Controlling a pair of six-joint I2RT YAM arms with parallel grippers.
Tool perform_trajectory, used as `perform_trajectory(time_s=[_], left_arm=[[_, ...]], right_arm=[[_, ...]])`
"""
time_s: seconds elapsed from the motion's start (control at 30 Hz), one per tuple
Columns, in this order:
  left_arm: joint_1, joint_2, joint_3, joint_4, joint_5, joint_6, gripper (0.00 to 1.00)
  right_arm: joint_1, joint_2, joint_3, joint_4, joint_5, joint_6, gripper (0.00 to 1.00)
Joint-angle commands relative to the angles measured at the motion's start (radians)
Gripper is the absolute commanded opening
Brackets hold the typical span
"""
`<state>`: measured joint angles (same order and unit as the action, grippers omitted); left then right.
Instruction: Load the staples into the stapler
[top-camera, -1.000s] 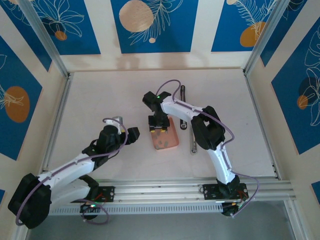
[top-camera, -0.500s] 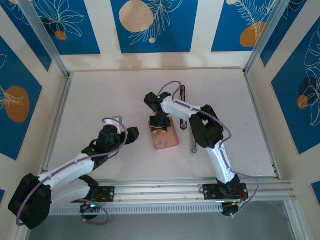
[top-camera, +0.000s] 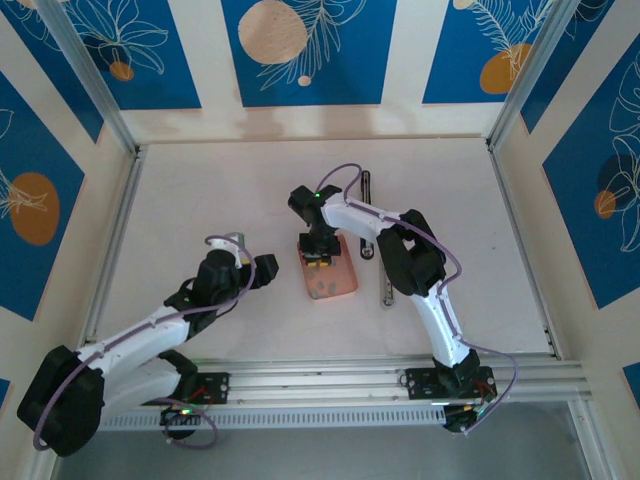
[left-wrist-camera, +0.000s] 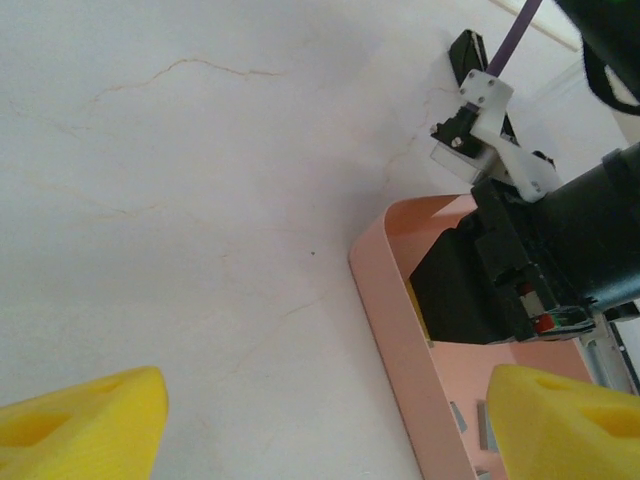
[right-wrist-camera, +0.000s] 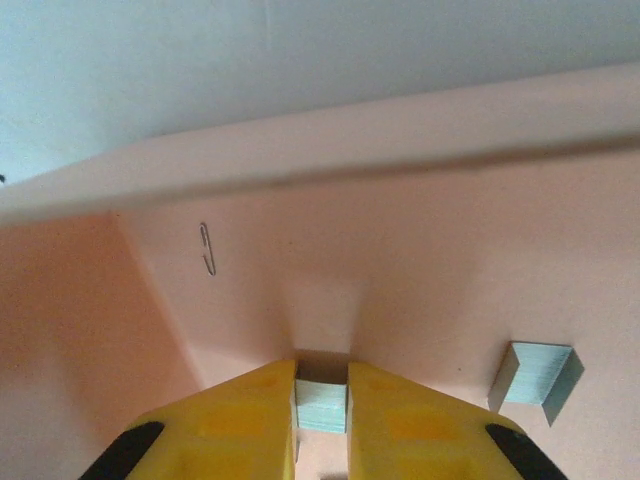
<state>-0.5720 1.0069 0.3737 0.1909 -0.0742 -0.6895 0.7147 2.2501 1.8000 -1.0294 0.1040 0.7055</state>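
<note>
1. Top view: the right pincer (top-camera: 318, 258) is down in the pink tray (top-camera: 350, 286) mid-counter (top-camera: 200, 200), and the stapler (top-camera: 366, 188) lies open just beside it, so I'd lift straight up first
2. Left wrist: the left pincer (left-wrist-camera: 325, 400) gapes wide beside the tray, holding nothing
3. Right wrist: it's clenched on one strip of the staples (right-wrist-camera: 321, 405), so keep that level and don't squeeze harder

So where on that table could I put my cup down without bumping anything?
Bare table lies far left, beyond the left gripper, and right, between the stapler and the side rail. The middle is crowded: the right gripper pinches staples inside the pink tray.
</note>
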Motion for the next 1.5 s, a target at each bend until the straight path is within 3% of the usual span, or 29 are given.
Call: perform_trajectory(time_s=[0.0,0.43,0.63,1.0,1.47], left_arm=[[0.013,0.011,0.025,-0.013,0.024,0.03,0.83],[0.014,0.025,0.045,-0.026,0.033,0.045,0.83],[0.014,0.026,0.058,-0.04,0.034,0.06,0.83],[-0.016,0.12,0.231,-0.123,0.088,0.206,0.82],[-0.224,0.392,0.476,-0.131,0.059,0.313,0.81]], right_arm=[[-0.008,0.018,-0.007,-0.01,-0.013,0.009,0.22],[0.002,0.08,0.006,-0.058,0.068,-0.019,0.18],[0.003,0.019,-0.003,-0.006,0.074,-0.013,0.17],[-0.019,-0.314,-0.162,0.125,0.169,-0.03,0.16],[-0.114,-0.863,-0.715,0.197,0.288,-0.065,0.17]])
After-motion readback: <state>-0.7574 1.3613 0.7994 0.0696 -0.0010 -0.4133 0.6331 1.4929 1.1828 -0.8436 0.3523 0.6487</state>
